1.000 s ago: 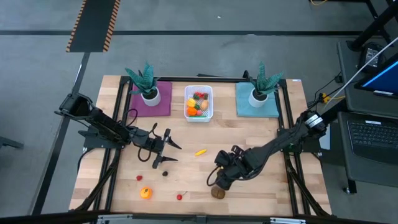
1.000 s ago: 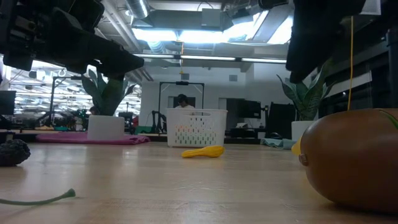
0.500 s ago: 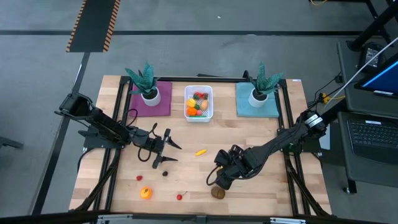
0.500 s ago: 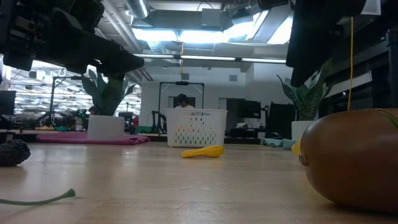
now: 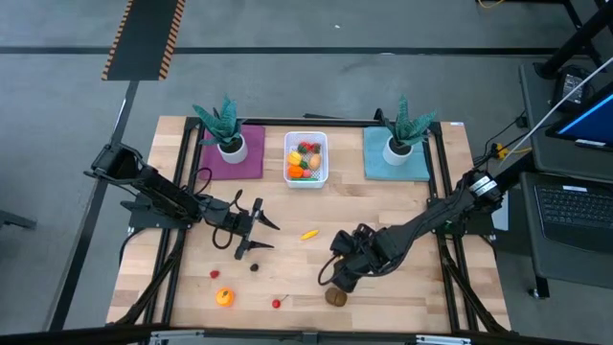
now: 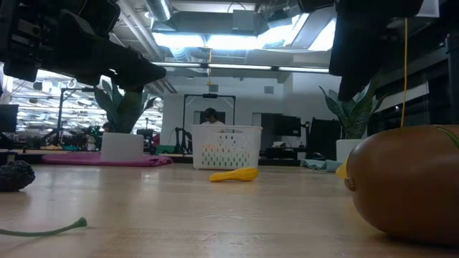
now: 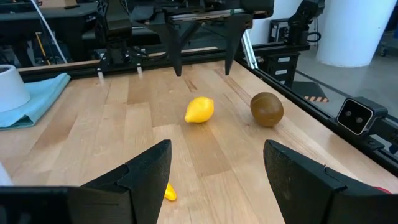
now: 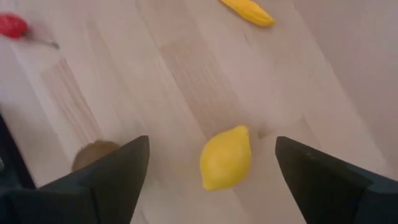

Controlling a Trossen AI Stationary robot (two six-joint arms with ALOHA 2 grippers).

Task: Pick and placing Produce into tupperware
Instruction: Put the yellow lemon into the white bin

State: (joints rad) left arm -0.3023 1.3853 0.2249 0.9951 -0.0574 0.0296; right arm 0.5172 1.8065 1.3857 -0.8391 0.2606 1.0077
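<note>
The wooden surface (image 5: pixel 383 206) has its widest bare stretch across the middle, between the two arms and the back row. The tupperware (image 5: pixel 306 159) sits at 12 o'clock against the far edge, already holding several pieces of produce, with a purple mat (image 5: pixel 234 153) and potted plant at 11 o'clock and a teal mat (image 5: pixel 395 155) and plant at 1 o'clock. Loose produce gathers toward the near edge: a yellow banana (image 5: pixel 308 234) just off centre, a kiwi (image 5: pixel 335 296) at 6 o'clock near the front edge, an orange (image 5: pixel 224 297) at 7 o'clock, with small red pieces (image 5: pixel 277 303) near it. The right gripper (image 8: pixel 205 171) reaches in low from 4 o'clock, its arm stretched diagonally, its fingers (image 8: pixel 112 171) spread wide and empty above a lemon (image 8: pixel 226 157) lying free on the wood. The left gripper (image 5: pixel 251 230) waits at 9 o'clock, arm extended inward, its fingers (image 7: pixel 140 171) apart and holding nothing.
</note>
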